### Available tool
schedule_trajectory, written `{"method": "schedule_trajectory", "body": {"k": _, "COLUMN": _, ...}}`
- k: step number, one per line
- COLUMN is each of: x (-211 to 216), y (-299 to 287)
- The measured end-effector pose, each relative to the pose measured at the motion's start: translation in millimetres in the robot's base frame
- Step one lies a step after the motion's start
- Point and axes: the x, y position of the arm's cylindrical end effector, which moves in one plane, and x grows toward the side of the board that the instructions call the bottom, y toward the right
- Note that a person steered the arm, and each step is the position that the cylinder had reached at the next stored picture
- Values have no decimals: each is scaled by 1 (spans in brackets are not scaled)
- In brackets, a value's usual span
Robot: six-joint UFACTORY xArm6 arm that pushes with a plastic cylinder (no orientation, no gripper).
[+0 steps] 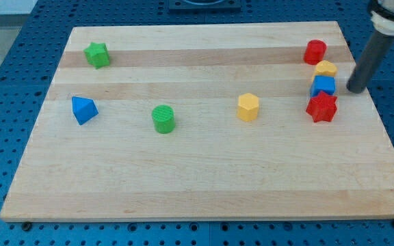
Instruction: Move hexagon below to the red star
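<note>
- The rod's tip [355,89] stands at the board's right edge, holding nothing, just right of a blue cube [323,85]; a rod has no jaws to open.
- The yellow hexagon [248,107] sits mid-board, well left of the red star [321,107].
- Risk: the tip must travel round the tight column of red cylinder [314,52], yellow block [325,68], cube and star; a clipped block would shift the star itself.
- A push off-centre could send the hexagon skidding wide.
- No writing or brand is legible.
</note>
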Motion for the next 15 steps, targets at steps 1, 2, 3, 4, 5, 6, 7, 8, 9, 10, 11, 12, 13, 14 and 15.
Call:
{"method": "schedule_trajectory", "body": {"k": 1, "x": -4, "y": -4}}
{"method": "schedule_trajectory", "body": {"k": 2, "x": -9, "y": -4}}
{"method": "schedule_trajectory", "body": {"k": 3, "x": -15, "y": -3}}
{"method": "schedule_trajectory", "body": {"k": 4, "x": -17, "y": -2}}
{"method": "schedule_trajectory", "body": {"k": 5, "x": -17, "y": -7}}
{"method": "schedule_trajectory", "body": {"k": 6, "x": -17, "y": -27}}
{"method": "schedule_trajectory", "body": {"k": 7, "x": -17, "y": -27}}
{"method": "schedule_trajectory", "body": {"k": 8, "x": -19, "y": -20}}
{"method": "schedule_trajectory", "body": {"k": 9, "x": -38, "y": -3}}
{"method": "schedule_trajectory", "body": {"k": 10, "x": -38, "y": -3}}
{"method": "schedule_trajectory", "body": {"k": 11, "x": 10, "y": 13}}
{"method": "schedule_trajectory", "body": {"k": 12, "x": 68, "y": 32}}
{"method": "schedule_trajectory", "body": {"k": 13, "x": 69, "y": 32}}
{"method": "schedule_trajectory", "body": {"k": 14, "x": 146, "y": -14}}
{"method": "schedule_trajectory", "body": {"k": 15, "x": 156, "y": -19}}
